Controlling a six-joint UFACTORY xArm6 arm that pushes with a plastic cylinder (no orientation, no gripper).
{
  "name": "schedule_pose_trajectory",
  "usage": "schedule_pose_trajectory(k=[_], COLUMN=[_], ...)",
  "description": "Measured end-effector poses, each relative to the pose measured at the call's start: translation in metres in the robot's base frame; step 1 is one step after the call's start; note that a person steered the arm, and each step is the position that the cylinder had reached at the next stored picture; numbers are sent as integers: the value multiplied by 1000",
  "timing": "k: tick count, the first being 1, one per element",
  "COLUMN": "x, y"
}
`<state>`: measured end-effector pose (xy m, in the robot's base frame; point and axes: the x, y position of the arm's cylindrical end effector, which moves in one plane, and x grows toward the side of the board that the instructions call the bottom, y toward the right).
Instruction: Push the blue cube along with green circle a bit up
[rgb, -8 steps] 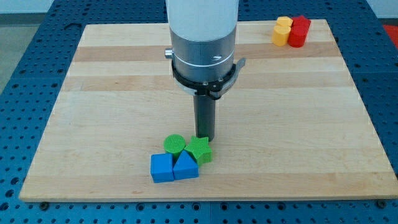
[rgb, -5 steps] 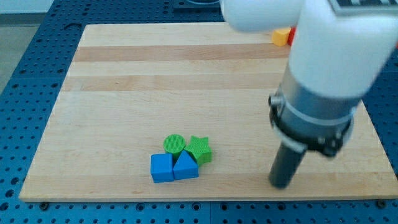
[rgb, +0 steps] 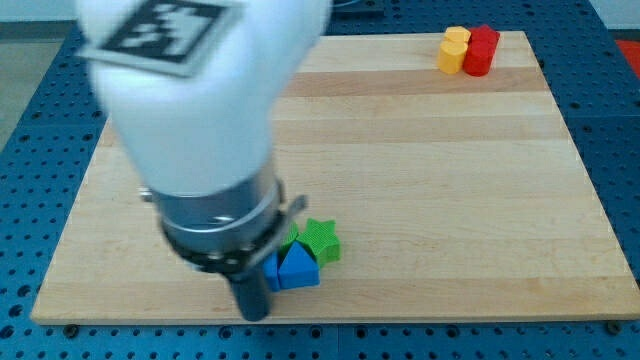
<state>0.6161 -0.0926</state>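
The arm fills the view's left and hides part of the block cluster. My tip (rgb: 252, 316) rests on the board near its bottom edge, just below and left of where the blue cube (rgb: 271, 272) sits; only a sliver of the cube shows to the right of the rod. The green circle is partly hidden behind the arm. A blue triangle (rgb: 298, 267) lies right of the cube. A green star (rgb: 321, 240) lies above and right of the triangle, touching it.
A yellow block (rgb: 454, 50) and a red block (rgb: 481, 50) stand together at the wooden board's (rgb: 450, 200) top right corner. The board's bottom edge runs just below my tip.
The arm has swung from the board's right side to the lower left. My tip now stands below the blue cube. The visible blocks have not moved.
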Motion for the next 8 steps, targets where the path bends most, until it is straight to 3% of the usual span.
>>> schedule_pose_trajectory(k=[2, 4, 5, 6, 8], x=[-52, -59, -107, -119, -81], y=[17, 12, 14, 13, 15])
